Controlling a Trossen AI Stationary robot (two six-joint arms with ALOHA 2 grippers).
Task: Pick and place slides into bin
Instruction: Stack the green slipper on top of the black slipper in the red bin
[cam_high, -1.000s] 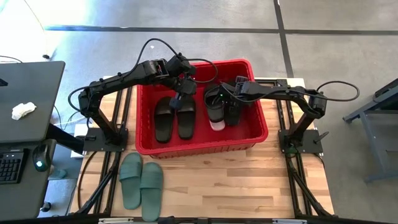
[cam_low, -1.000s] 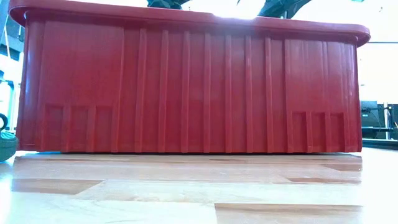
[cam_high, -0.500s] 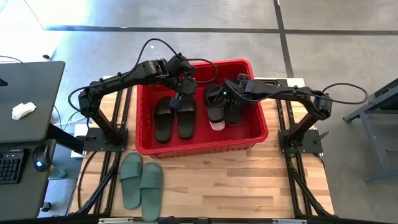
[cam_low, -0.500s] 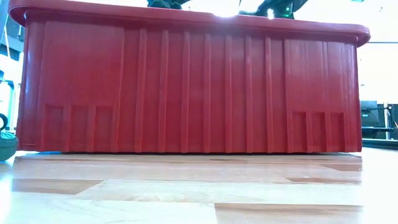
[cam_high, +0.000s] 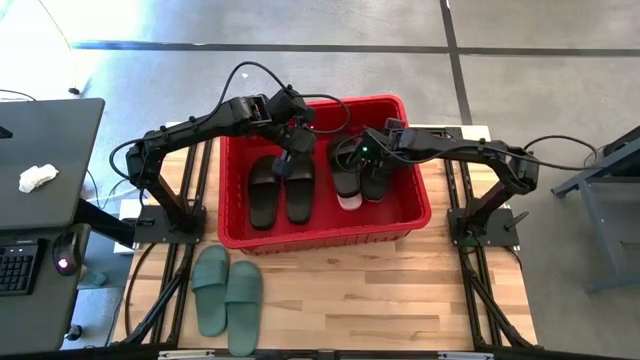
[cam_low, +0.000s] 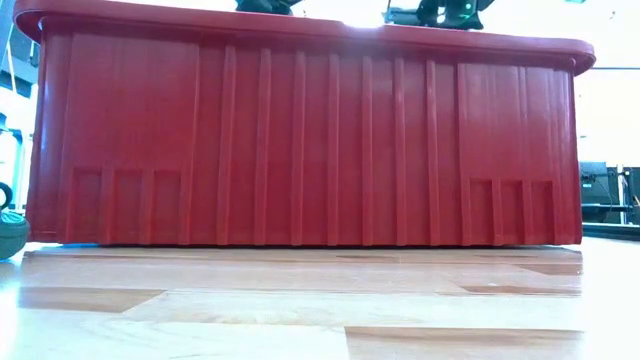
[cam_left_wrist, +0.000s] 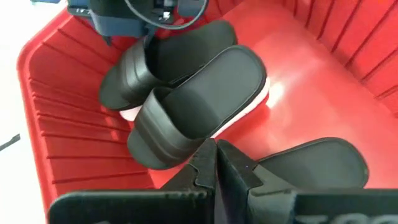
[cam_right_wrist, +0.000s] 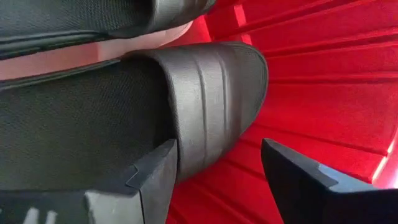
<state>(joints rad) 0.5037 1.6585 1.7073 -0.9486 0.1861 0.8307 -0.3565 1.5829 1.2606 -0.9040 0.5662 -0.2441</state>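
The red bin (cam_high: 322, 241) stands mid-table and fills the low view (cam_low: 300, 140). Inside it, two black slides (cam_high: 282, 190) lie side by side on the left. Two more black slides (cam_high: 358, 175) lie on the right, on top of a pale pink slide (cam_high: 348, 203). A sage green pair (cam_high: 228, 292) lies flat on the table in front of the bin. My left gripper (cam_high: 288, 160) hangs shut above the left black pair (cam_left_wrist: 311, 163). My right gripper (cam_high: 362, 152) stands open just over the strap of a black slide (cam_right_wrist: 211, 93) on the right.
A black desk (cam_high: 40, 190) with a keyboard, a mouse and a crumpled white cloth stands left of the table. Bare wooden tabletop (cam_high: 400, 290) stretches in front of the bin, right of the green pair. The bin's sloped ribbed walls (cam_right_wrist: 323, 74) close in around my right gripper.
My right gripper has risen a little from the black slides at the bin's right side, and more of it now shows above the bin's rim in the low view. The slides lie where they were.
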